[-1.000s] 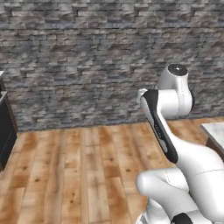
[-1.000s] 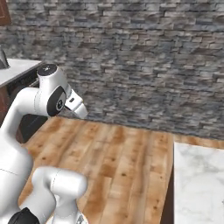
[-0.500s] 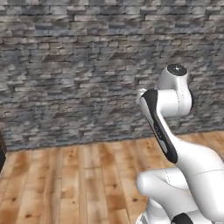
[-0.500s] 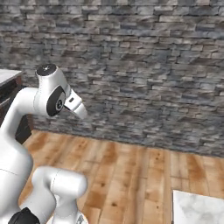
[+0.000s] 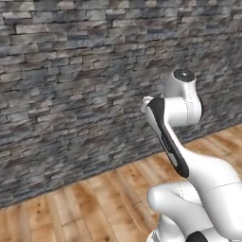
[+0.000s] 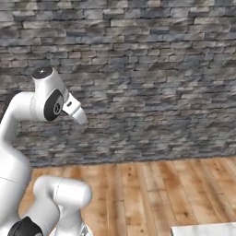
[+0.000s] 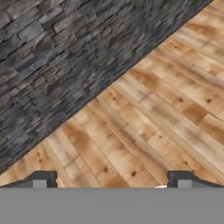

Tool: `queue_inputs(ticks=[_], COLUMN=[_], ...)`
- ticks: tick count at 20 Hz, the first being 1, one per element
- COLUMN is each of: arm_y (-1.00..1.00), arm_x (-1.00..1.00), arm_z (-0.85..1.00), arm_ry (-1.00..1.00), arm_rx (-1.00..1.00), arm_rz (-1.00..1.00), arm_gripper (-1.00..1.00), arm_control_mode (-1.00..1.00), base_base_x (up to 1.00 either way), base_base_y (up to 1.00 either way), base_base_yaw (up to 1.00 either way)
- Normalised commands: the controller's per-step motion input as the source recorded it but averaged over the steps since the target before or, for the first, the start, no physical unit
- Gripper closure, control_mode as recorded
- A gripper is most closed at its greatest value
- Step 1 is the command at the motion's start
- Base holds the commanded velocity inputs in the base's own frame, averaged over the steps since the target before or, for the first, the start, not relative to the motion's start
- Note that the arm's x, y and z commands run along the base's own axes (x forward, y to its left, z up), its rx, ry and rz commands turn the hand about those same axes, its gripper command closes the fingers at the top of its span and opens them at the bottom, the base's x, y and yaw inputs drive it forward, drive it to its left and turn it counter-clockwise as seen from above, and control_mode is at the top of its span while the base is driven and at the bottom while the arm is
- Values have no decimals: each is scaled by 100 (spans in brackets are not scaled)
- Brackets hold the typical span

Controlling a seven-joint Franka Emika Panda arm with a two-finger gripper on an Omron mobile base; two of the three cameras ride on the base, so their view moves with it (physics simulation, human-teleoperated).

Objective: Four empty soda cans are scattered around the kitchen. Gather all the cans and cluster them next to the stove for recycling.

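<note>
From the left base view, the white arm (image 5: 189, 160) rises at the lower right, folded up on itself, in front of a grey stone wall (image 5: 71, 85); a wood plank floor (image 5: 94, 203) runs along the foot of that wall.

From the right base view, the same arm stands at the lower left with its upper joint turned toward the wall; the floor spreads across the lower half, and a pale corner of marble counter (image 6: 205, 229) shows at the bottom right edge — touching nothing.

In the hand view, the gripper (image 7: 111, 179) looks down on bare planks, its two dark fingertips (image 7: 41, 179) set wide apart at the bottom with nothing between them — the jaws stand fully spread and empty; the wall crosses the upper left on a slant. No soda can or stove appears here, so I cannot tell where they are.
</note>
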Motion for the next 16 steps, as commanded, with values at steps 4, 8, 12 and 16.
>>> queue_inputs(ticks=[4, 8, 12, 16], arm_y=[0, 0, 0, 0], arm_x=[0, 0, 0, 0], arm_z=[0, 0, 0, 0], arm_ry=[0, 0, 0, 0], arm_rx=[0, 0, 0, 0], arm_rz=[0, 0, 0, 0], arm_gripper=[-100, -100, -100, -100], arm_control_mode=[100, 100, 100, 100], base_base_x=[73, 83, 95, 96], base_base_y=[17, 15, 17, 16], base_base_yaw=[-63, -61, -58, -57])
